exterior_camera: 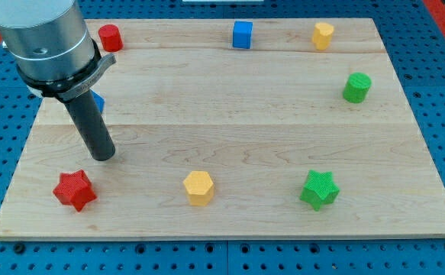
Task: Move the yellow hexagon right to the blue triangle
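The yellow hexagon (199, 187) lies near the view's bottom, about the middle of the wooden board (230, 114). A blue block (98, 101), mostly hidden behind my rod, shows only a small edge at the view's left; its shape cannot be made out. My tip (103, 157) rests on the board below that blue block, left of and slightly above the yellow hexagon, well apart from it. The tip is just above and right of the red star (74, 190) and touches no block.
A red cylinder (110, 37), a blue cube (242, 34) and a second yellow block (323, 35) stand along the view's top edge. A green cylinder (356, 87) is at the right. A green star (319, 189) lies at the bottom right.
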